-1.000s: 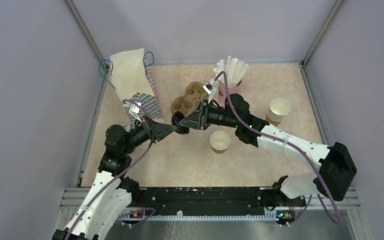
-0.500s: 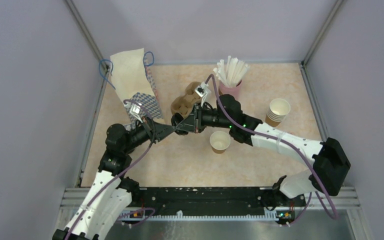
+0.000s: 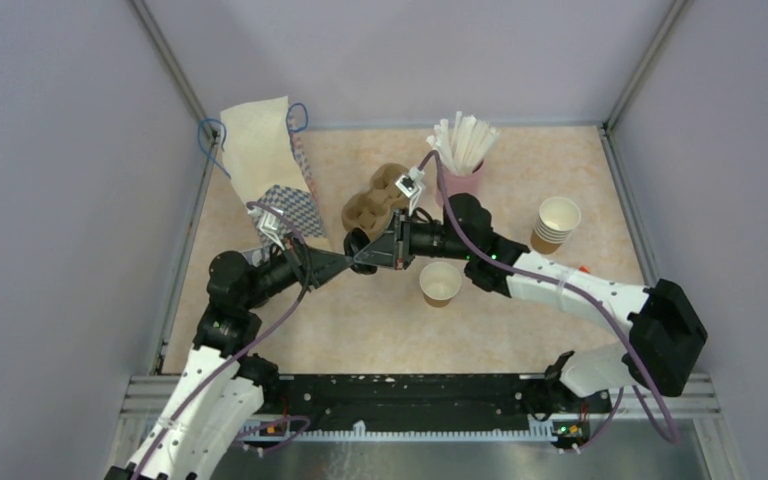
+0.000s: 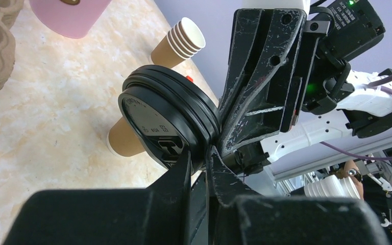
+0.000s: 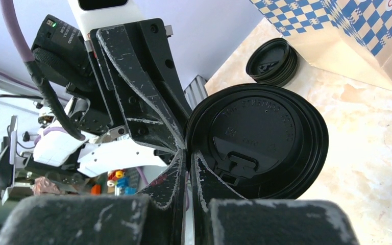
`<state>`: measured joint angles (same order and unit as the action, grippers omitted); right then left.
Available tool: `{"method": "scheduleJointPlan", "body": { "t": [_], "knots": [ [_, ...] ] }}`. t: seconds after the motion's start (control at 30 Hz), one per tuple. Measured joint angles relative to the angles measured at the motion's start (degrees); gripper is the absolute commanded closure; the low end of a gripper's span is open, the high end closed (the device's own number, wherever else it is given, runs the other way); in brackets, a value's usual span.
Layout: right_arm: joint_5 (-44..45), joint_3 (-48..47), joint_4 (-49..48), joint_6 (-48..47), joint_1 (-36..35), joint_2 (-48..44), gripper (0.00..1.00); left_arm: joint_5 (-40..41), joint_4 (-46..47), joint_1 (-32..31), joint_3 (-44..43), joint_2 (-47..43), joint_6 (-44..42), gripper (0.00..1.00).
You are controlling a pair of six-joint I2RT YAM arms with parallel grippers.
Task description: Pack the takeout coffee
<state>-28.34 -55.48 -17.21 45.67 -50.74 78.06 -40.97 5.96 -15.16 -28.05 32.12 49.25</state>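
Pinching the rim of the black lid (image 5: 258,135) from opposite sides, the left gripper (image 4: 199,159) and the right gripper (image 5: 188,161) meet tip to tip just to the left of the brown paper cup (image 3: 440,283). Each pair of fingers is pressed together on the lid's edge, with only the thin plastic between them. The lid is off the cup and is held tilted on edge in the air. Several rims show one inside another at its border, and I cannot tell whether it is one lid or a few nested together.

The cup stands upright on the table (image 3: 360,325), near the lid but apart from it. Its mouth is uncovered and shows a white inside.

A stack of lidless cups (image 3: 557,222) sits to the cup's right and farther back. A pink cup (image 3: 457,178) filled with white straws (image 3: 465,138) stands straight behind the cup. A moulded pulp carrier (image 3: 372,203) lies behind the cup and to its left. A paper bag (image 3: 265,150) with a blue checked pattern stands farther left again, well apart from the cup. A low pile of spare black lids (image 5: 271,60) lies on the table on that same side of the cup.
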Motion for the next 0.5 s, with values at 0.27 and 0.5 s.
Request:
{"method": "scheduleJointPlan", "body": {
  "t": [0.27,0.5],
  "knots": [
    [-1.6,1.2,-0.9,1.1,0.3,-1.5,1.0,-1.8,0.1,-0.2,-0.6,0.0,-0.2,0.82],
    [-3.3,2.6,-3.0,2.3,1.3,-2.3,1.0,-2.5,0.0,-0.2,-0.9,0.0,-0.4,0.81]
  ]
}}
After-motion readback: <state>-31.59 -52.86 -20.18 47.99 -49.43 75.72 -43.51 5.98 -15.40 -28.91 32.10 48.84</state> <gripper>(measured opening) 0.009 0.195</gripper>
